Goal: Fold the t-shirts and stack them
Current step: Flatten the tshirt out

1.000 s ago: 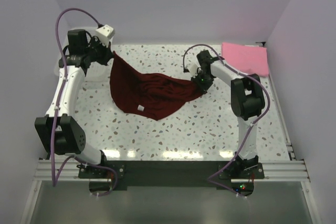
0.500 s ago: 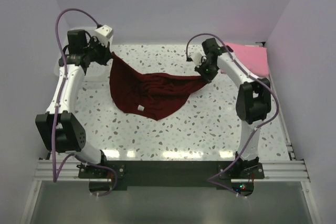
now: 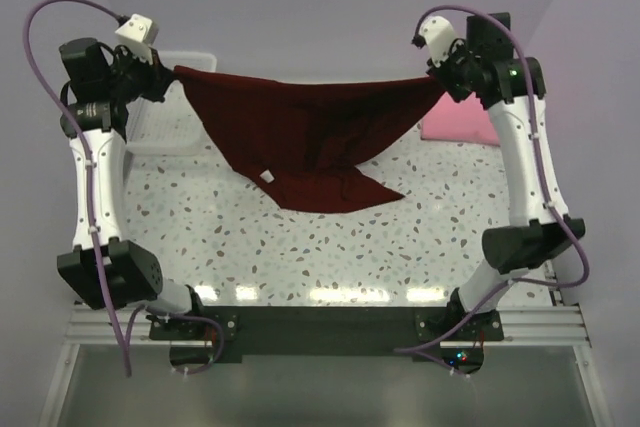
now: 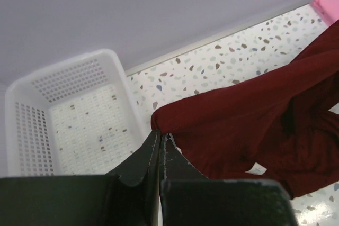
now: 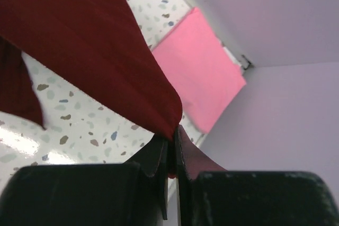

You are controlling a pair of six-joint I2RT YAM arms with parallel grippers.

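A dark red t-shirt hangs spread in the air between my two grippers, its lower part sagging onto the speckled table. My left gripper is shut on its left corner, high at the back left; the wrist view shows the jaws pinching the red cloth. My right gripper is shut on the right corner, high at the back right; its jaws clamp the red cloth. A folded pink t-shirt lies at the back right, also in the right wrist view.
A white perforated basket stands at the back left, below my left gripper; it also shows in the left wrist view. Walls close the back and both sides.
Both grippers rose and moved apart toward the back corners, lifting the red shirt off the table and stretching it out between them.
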